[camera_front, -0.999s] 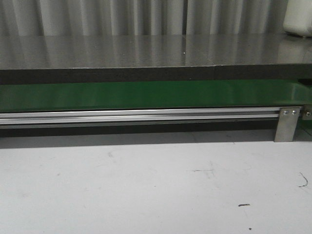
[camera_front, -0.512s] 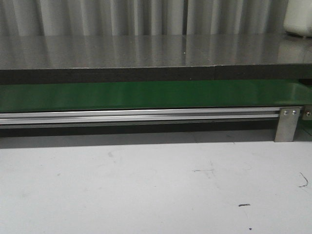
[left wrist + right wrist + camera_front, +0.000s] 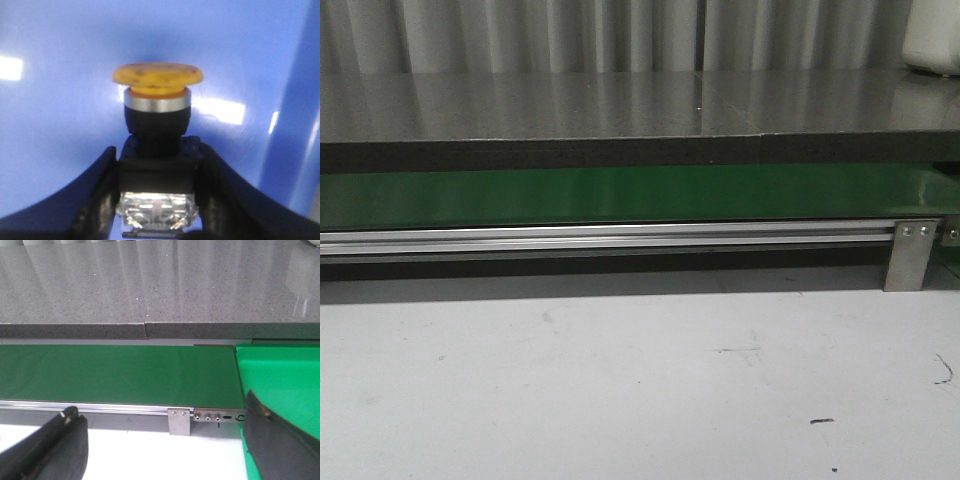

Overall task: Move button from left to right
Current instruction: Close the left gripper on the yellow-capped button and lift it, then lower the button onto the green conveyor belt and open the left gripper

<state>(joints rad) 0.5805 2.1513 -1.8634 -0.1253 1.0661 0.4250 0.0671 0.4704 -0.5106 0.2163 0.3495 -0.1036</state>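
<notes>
Up close, in the left wrist view: the button (image 3: 157,107) fills the middle of the frame, upright, its orange-yellow mushroom cap at the upper centre, a silver ring just beneath, the black body lower still; left gripper (image 3: 157,200) clamped on that black body, one dark finger (image 3: 97,200) pressing from the lower left, the other from the lower right; a clear, shiny block at the bottom centre, between the jaws, under the black body; behind it all, a smooth blue surface (image 3: 60,125) with pale glints, out of focus.

In the right wrist view: right gripper (image 3: 165,440) with jaws spread wide and holding nothing, one dark finger (image 3: 50,447) in the lower left corner, the other in the lower right; between and beyond them the green belt (image 3: 115,372) running across the middle of the frame, edged below by a silver rail (image 3: 85,407) with a small metal bracket (image 3: 179,422); a second green surface (image 3: 280,372) at the right edge, just beside the belt's end; the grey speckled counter (image 3: 150,285) across the top.

In the front view: green belt (image 3: 620,195) as a band across the middle, silver rail (image 3: 600,238) just under it, bracket (image 3: 910,255) at the right, dark glossy counter (image 3: 620,105) above, a white scuffed counter (image 3: 620,390) filling the lower half; no arm and no button visible here.
</notes>
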